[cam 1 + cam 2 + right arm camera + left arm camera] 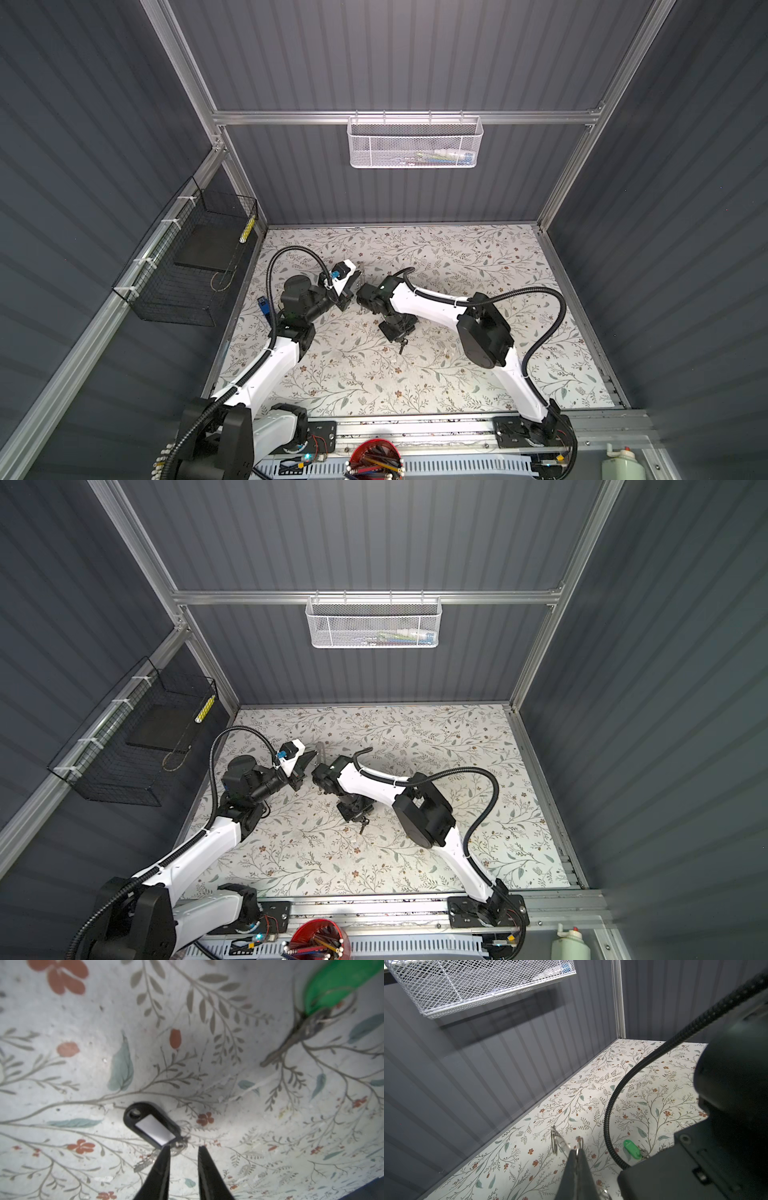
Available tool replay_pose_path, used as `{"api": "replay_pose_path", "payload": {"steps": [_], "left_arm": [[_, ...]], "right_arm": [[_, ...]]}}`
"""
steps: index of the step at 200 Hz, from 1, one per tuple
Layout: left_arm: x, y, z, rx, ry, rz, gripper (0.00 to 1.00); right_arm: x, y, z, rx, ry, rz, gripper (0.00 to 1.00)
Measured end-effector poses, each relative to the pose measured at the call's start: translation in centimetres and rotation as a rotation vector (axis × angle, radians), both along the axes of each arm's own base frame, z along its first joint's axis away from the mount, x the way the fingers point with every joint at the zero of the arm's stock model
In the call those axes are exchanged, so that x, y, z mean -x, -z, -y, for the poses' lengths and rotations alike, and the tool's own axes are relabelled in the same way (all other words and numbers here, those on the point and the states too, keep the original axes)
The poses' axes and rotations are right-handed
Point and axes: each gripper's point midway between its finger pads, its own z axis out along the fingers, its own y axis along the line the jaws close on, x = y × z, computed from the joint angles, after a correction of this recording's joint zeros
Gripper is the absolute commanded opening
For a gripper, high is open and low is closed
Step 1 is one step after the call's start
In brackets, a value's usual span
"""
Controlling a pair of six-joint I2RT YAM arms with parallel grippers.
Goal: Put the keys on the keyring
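Note:
My left gripper (577, 1152) is shut on the keyring (560, 1144) and holds it above the floral table, its metal loops sticking out past the fingertips. In both top views this gripper (351, 286) (309, 760) is left of centre, facing the right arm. The right gripper (182, 1148) points down at the table, open. The key with the black-rimmed clear tag (152, 1126) lies just ahead of its fingertips, with the key's small ring between them. The green-tagged key (332, 987) (632, 1149) lies flat further off. A key (402, 345) (362, 825) shows under the right gripper (399, 334).
A white mesh basket (415, 143) hangs on the back wall and a black wire basket (187, 266) on the left wall. A blue stapler (262, 305) sits by the left arm. A red pen cup (376, 459) and a white bottle (621, 463) stand at the front.

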Motion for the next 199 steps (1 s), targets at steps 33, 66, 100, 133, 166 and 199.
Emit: {"api": "replay_pose_path", "payload": {"steps": [33,66,100,133,166,199], "left_arm": [[0.0,0.0,0.0,0.001,0.000,-0.001,0.00],[0.0,0.0,0.0,0.001,0.000,-0.001,0.00],[0.0,-0.1,0.0,0.002,0.002,0.003,0.00],[0.1,-0.6,0.1,0.008,0.010,0.021,0.00],[0.5,-1.1,0.1,0.015,0.017,0.049,0.00],[0.6,-1.3,0.1,0.017,0.019,0.058,0.00]], "right_arm": [[0.2,-1.4,0.6,-0.020,0.013,0.019,0.28],[1.0,-2.0,2.0,-0.090,0.012,0.013,0.29],[1.9,-2.2,3.8,-0.244,-0.078,-0.035,0.28],[2.5,-2.3,2.7,-0.379,-0.294,-0.043,0.26],[3.1,-2.3,2.0,-0.504,-0.523,0.001,0.25],[2.4,-1.8,2.4,-0.549,-0.672,0.054,0.24]]}}
